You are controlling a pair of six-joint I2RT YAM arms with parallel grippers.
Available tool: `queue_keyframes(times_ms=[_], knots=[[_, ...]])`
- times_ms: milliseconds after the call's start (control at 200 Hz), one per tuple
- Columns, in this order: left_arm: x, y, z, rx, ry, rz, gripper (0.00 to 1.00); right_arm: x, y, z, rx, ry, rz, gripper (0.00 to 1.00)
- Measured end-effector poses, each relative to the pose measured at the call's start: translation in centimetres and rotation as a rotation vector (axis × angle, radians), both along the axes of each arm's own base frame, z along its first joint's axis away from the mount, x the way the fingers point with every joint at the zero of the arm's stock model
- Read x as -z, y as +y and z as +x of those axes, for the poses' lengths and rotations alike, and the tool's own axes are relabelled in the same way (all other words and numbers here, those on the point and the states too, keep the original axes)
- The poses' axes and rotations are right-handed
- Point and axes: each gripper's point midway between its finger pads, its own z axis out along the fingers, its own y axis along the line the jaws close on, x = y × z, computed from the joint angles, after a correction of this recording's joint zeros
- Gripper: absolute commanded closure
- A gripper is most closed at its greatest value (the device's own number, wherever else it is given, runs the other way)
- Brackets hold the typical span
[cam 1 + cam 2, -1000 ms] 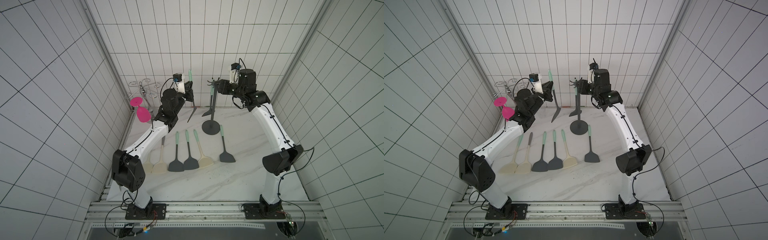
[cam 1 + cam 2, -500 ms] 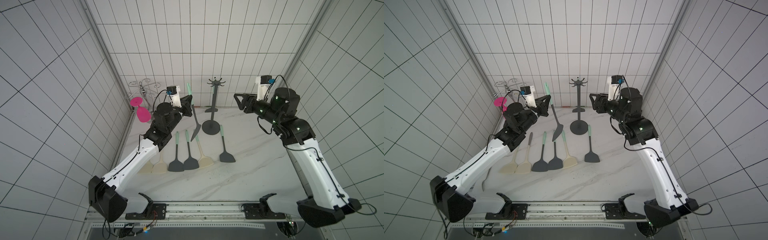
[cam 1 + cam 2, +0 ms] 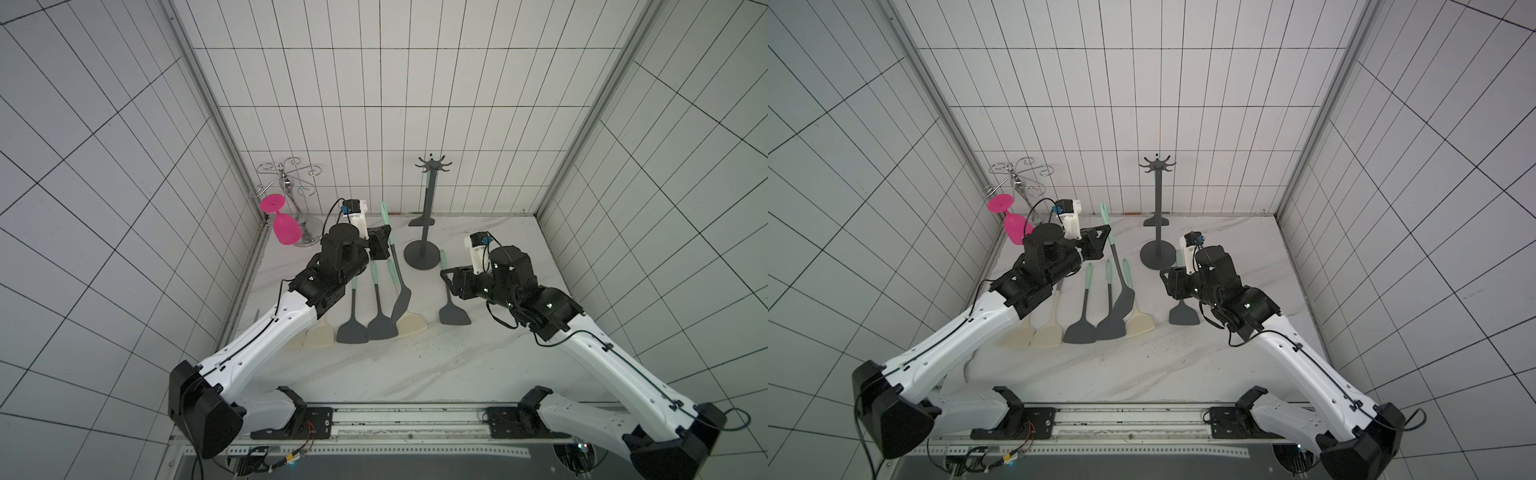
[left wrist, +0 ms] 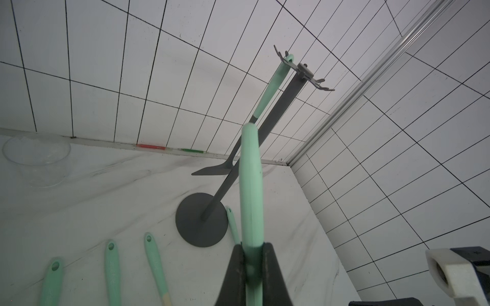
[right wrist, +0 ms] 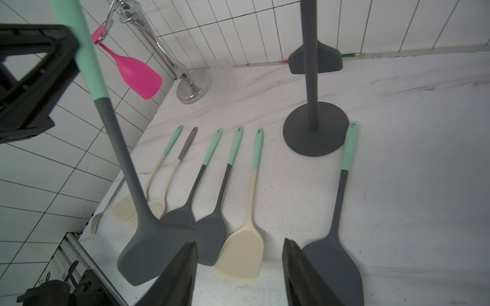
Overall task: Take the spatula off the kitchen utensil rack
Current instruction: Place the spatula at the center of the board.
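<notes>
The kitchen utensil rack (image 3: 428, 208) (image 3: 1158, 208) stands near the back wall, a dark grey pole on a round base. One spatula (image 4: 274, 84) with a mint handle hangs from a hook on its far side, its grey blade (image 5: 315, 62) low behind the pole. My left gripper (image 3: 385, 243) (image 4: 252, 247) is shut on the mint handle of another grey spatula (image 3: 402, 301) (image 3: 1124, 299) (image 5: 148, 246), held clear of the rack, blade down over the spatulas lying on the table. My right gripper (image 3: 448, 277) (image 5: 240, 246) is open and holds nothing, low to the right of the rack's base.
Several spatulas (image 3: 365, 320) lie in a row left of the rack's base; one more (image 3: 454, 318) lies to its right, under my right gripper. A chrome glass holder (image 3: 286, 187) with a pink glass (image 3: 286, 228) stands back left. A fork (image 5: 96, 220) lies at the table's left edge.
My left gripper has carried its spatula down and forward, away from the rack's top. My right arm has drawn back from the crown and dropped low beside the base.
</notes>
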Motion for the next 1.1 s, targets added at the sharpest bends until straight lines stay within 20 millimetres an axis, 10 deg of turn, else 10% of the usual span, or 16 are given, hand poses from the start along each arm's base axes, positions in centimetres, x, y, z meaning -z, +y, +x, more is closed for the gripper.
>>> queue_keyframes(times_ms=[770,940,1099], knots=[[1.8,-0.8,0.0,0.002,0.163,-0.070,1.00,2.5,10.9,1.0,-0.179,-0.016,-0.134,0.42],[1.7,-0.8,-0.2,0.007,0.160,-0.068,1.00,2.9,11.0,1.2,-0.177,-0.015,-0.154,1.00],[1.3,-0.5,-0.5,0.025,0.135,-0.038,1.00,3.0,10.7,1.4,-0.171,-0.033,-0.184,1.00]])
